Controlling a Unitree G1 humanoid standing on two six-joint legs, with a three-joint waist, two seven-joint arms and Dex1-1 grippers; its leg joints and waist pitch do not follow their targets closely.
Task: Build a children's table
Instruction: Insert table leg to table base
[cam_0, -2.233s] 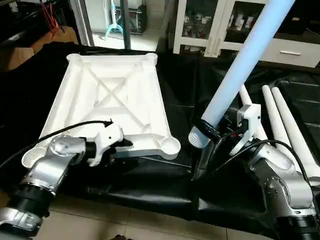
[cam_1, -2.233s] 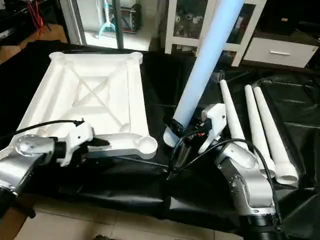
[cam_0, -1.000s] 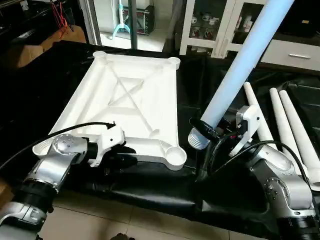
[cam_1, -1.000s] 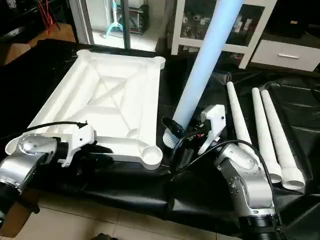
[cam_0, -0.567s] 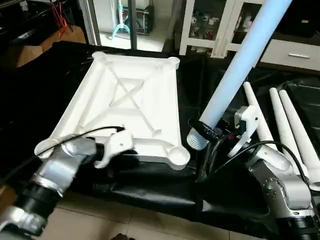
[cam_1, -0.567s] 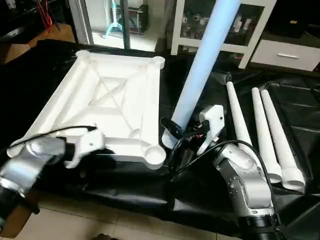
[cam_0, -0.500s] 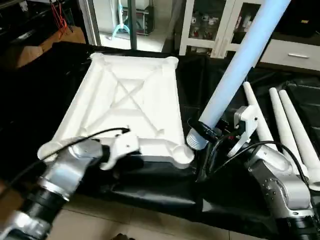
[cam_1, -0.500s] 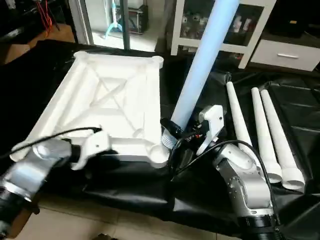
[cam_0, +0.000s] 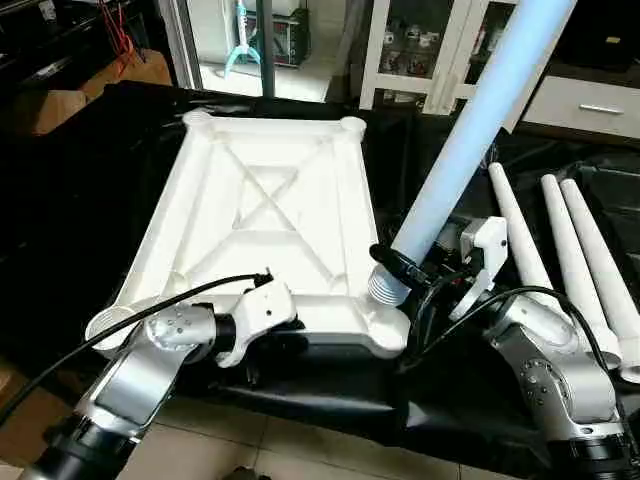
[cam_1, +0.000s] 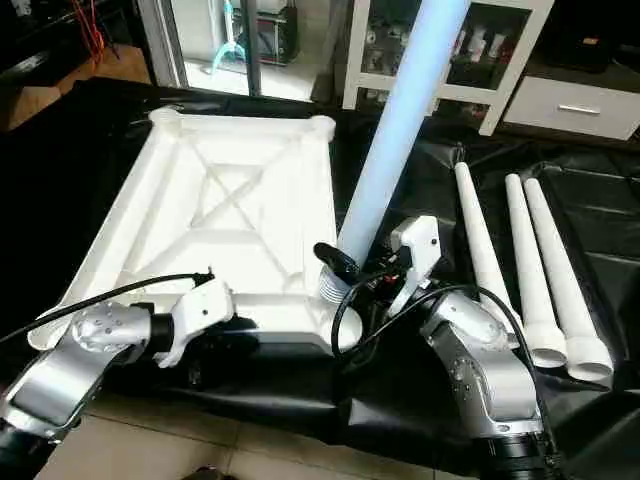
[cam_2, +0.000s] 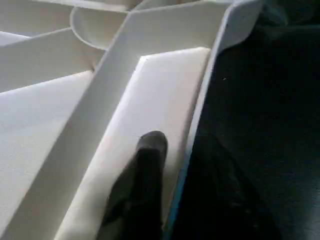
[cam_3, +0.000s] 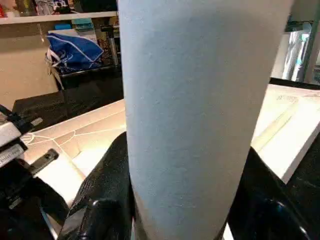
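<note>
The white tabletop (cam_0: 270, 200) lies upside down on black cloth, its X ribs facing up. My left gripper (cam_0: 288, 338) is shut on its near rim. One black finger (cam_2: 150, 170) lies inside the rim and the other is outside it. My right gripper (cam_0: 408, 270) is shut on a long white leg (cam_0: 470, 130), held steeply upright and leaning to the right. The leg's ribbed lower end (cam_0: 383, 287) sits right at the near right corner socket (cam_0: 392, 335). I cannot tell whether it is inside. Black fingers (cam_3: 107, 190) flank the leg (cam_3: 195, 110).
Three more white legs (cam_0: 575, 260) lie side by side on the black cloth at the right. A white glass-door cabinet (cam_0: 420, 50) stands behind the table. A cardboard box (cam_0: 60, 105) is at the far left. The table's near edge drops to tiled floor (cam_0: 300, 450).
The tabletop has slid to the right with my left gripper on its near rim. Its near right corner socket is now under the leg's ribbed end. The right arm has barely moved.
</note>
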